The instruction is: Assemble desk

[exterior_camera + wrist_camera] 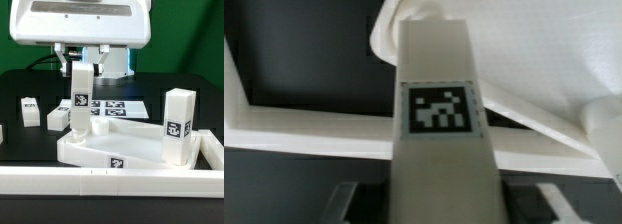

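Note:
The desk's white slab (110,150) lies on the black table with its rim up. A square white leg (178,125) stands upright in its corner on the exterior view's right. My gripper (79,66) is shut on the top of a second leg (78,102), held nearly upright with its lower end at the slab's corner on the exterior view's left. In the wrist view this tagged leg (441,120) runs out from between my fingers (352,200) toward the slab (304,120). My gripper (446,208) holds its sides. The socket under the leg shows in the exterior view.
Two loose white legs (30,110) (57,118) lie on the table at the exterior view's left. The marker board (118,107) lies behind the slab. A long white rail (110,184) runs along the front and turns up the right side (212,150).

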